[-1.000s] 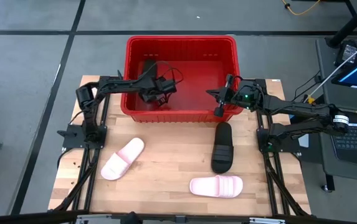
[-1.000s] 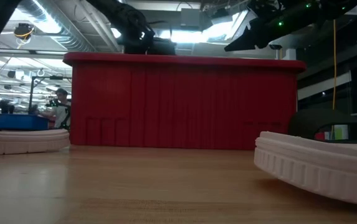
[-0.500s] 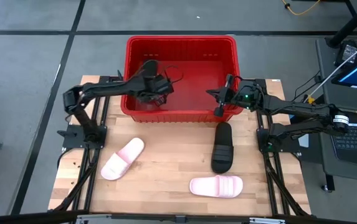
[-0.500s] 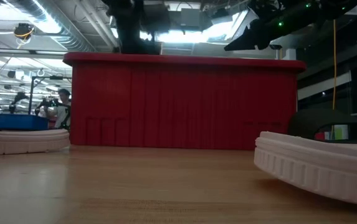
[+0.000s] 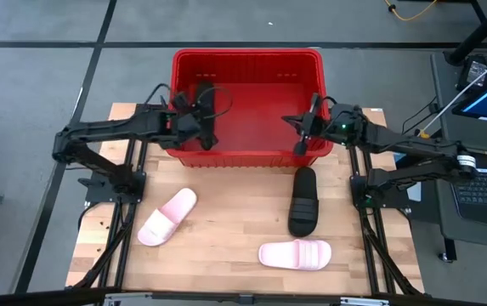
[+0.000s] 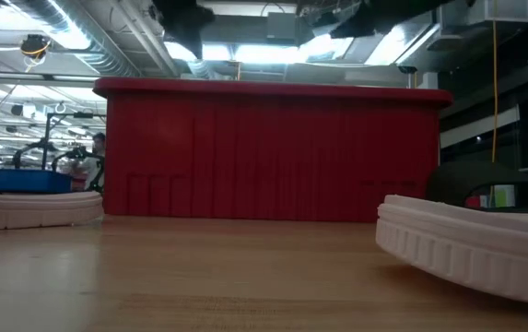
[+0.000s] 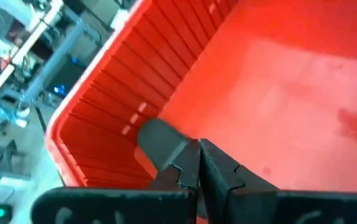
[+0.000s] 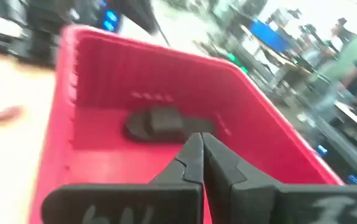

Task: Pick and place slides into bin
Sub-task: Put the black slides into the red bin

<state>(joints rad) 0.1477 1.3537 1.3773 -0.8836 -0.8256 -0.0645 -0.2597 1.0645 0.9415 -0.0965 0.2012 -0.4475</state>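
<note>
On the table (image 5: 226, 246), toward its far edge, stands the red bin (image 5: 247, 58). One black slide (image 5: 203, 95) already lies inside it, near the left wall; from the right wrist view it shows as a dark shape on the bin floor (image 8: 156, 122).

Over the bin's near-left corner hangs the left end effector (image 5: 206, 136), clenched with nothing between its fingers (image 7: 187, 163); in its own wrist view the two fingers meet flat against each other, with the black slide's end just beyond them and the red floor past that. Whether the fingertips touch the slide I cannot tell.

Above the bin's near-right corner hangs the right end effector (image 5: 298, 143), also clenched and empty, its fingers (image 8: 194, 155) pressed together and pointing across the bin.

Out on the bare wood three slides remain. A second black slide (image 5: 302, 201) lies just in front of the bin's right end, lengthwise toward the near edge. One pink slide (image 5: 167, 217) lies at a slant on the left side, well apart from the others. Another pink slide (image 5: 295, 254) lies crosswise near the front, just beside the black one's near end.

From table height the bin's front wall (image 6: 268, 152) fills the middle, with a pink slide at either side.
</note>
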